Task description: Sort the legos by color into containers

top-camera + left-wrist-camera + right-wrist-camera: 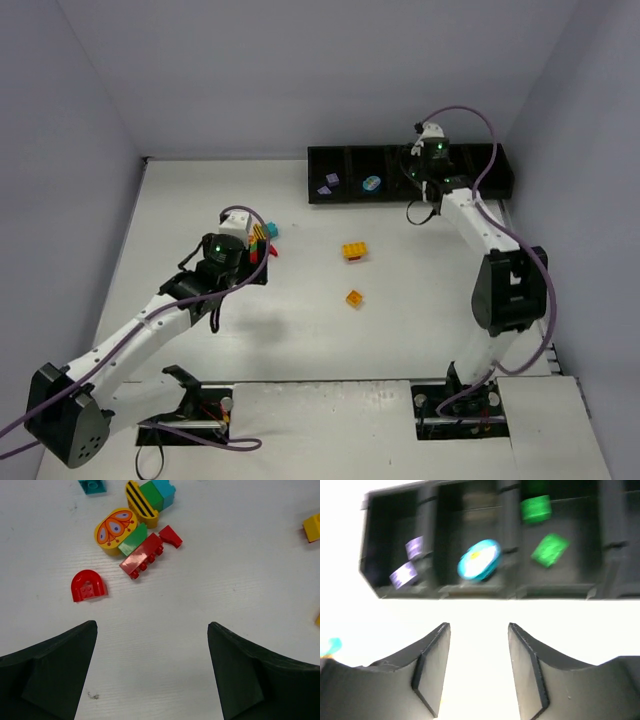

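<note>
Three red legos, an arch [89, 586], a studded bar [141, 556] and a wedge [171, 536], lie on the table [200, 200] ahead of the left gripper [151, 630], spread wide, empty. The bar touches a green brick [132, 540], so a grab could drag both. Alongside: two yellow pieces [115, 529], another green, two teal bricks [91, 485]. Two orange bricks [354, 250] sit apart. The right gripper [479, 627], parted, empty, faces the black tray [485, 591] holding two lilac bricks [404, 575], one teal disc [479, 560], two green blocks [550, 550].

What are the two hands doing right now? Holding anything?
Left hand: open wide, holding nothing.
Right hand: partly open, nothing between its fingers.
</note>
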### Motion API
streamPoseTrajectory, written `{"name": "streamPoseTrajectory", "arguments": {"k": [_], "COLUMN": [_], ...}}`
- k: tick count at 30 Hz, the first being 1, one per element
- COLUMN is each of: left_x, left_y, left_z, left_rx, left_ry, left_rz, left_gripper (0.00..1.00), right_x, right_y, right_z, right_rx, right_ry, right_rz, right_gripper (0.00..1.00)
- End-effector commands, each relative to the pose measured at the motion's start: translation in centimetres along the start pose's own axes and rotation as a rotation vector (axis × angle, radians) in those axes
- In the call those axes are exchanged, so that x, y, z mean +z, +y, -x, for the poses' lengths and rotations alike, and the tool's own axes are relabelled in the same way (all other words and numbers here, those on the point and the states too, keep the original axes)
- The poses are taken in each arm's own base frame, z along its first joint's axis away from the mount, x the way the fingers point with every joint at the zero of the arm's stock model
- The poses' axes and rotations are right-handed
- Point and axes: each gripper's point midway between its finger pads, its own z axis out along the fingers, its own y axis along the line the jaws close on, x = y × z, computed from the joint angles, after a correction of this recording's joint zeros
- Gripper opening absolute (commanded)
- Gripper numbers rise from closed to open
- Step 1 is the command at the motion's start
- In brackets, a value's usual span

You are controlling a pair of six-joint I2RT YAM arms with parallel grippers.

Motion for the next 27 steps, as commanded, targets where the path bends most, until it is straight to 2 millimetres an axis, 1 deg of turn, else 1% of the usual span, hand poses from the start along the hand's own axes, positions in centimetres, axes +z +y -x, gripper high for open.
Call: {"name": "streamPoseTrajectory", "arguments": {"k": [1, 2, 3, 4, 5, 6, 7, 8, 9, 10, 11, 13, 14, 15, 16, 18, 22, 27], "left_x": [0.4, 0.7, 1.3, 1.6, 1.9, 2.3, 2.7, 3.4, 3.7, 4.1, 4.4, 5.5, 6.2, 6.5, 7.0, 7.5, 8.2, 10.2], "left_y": [1.6, 1.8, 2.3, 2.5, 2.8, 3.3, 3.3, 3.2, 3.2, 3.1, 3.1, 2.8, 2.9, 2.6, 2.5, 2.4, 2.5, 2.3], "left_z": [2.1, 2.1, 2.1, 1.9, 2.0, 2.0, 2.0, 2.2, 2.4, 2.5, 2.6, 2.3, 1.3, 1.8, 0.8, 0.6, -1.0, -1.7], "left_rx": [-0.12, -0.17, -0.214, -0.233, -0.268, -0.281, -0.33, -0.333, -0.347, -0.38, -0.392, -0.405, -0.398, -0.43, -0.429, -0.463, -0.486, -0.488], "left_ry": [-0.018, -0.01, 0.008, 0.022, 0.027, 0.055, 0.062, 0.092, 0.102, 0.111, 0.129, 0.183, 0.225, 0.216, 0.251, 0.259, 0.289, 0.29], "left_rz": [0.13, 0.159, 0.208, 0.235, 0.268, 0.328, 0.355, 0.386, 0.405, 0.43, 0.452, 0.502, 0.535, 0.539, 0.555, 0.57, 0.612, 0.626], "left_gripper": [0.85, 0.85, 0.85, 0.85, 0.85, 0.85, 0.85, 0.85, 0.88, 0.9, 0.93, 0.95, 0.95, 0.95, 0.95, 0.95, 0.95, 0.95], "right_x": [-4.0, -4.7, -5.8, -6.2, -7.4, -7.6, -8.0, -9.0, -9.2, -9.6, -10.4, -11.4, -11.7, -12.0, -12.6, -13.0, -13.9, -14.2], "right_y": [4.2, 4.4, 4.9, 5.0, 5.2, 4.8, 4.9, 5.1, 4.8, 4.7, 4.8, 4.7, 4.6, 4.5, 4.7, 4.8, 4.7, 4.8], "right_z": [0.1, -0.5, -1.9, -2.6, -2.4, -4.2, -4.7, -4.7, -6.0, -6.3, -6.1, -6.8, -6.9, -7.5, -7.3, -7.6, -8.1, -9.1], "right_rx": [-0.002, 0.001, 0.012, 0.02, 0.038, 0.05, 0.056, 0.067, 0.071, 0.077, 0.081, 0.089, 0.097, 0.101, 0.108, 0.111, 0.119, 0.117], "right_ry": [-0.065, -0.061, -0.045, -0.038, -0.053, -0.023, -0.018, -0.029, -0.008, -0.006, -0.021, -0.025, -0.027, -0.02, -0.03, -0.029, -0.029, -0.005], "right_rz": [0.095, 0.1, 0.113, 0.117, 0.127, 0.12, 0.128, 0.139, 0.134, 0.137, 0.144, 0.151, 0.151, 0.15, 0.162, 0.168, 0.176, 0.196], "right_gripper": [0.47, 0.48, 0.49, 0.49, 0.5, 0.51, 0.51, 0.52, 0.52, 0.53, 0.53, 0.53, 0.53, 0.54, 0.54, 0.54, 0.54, 0.54]}}
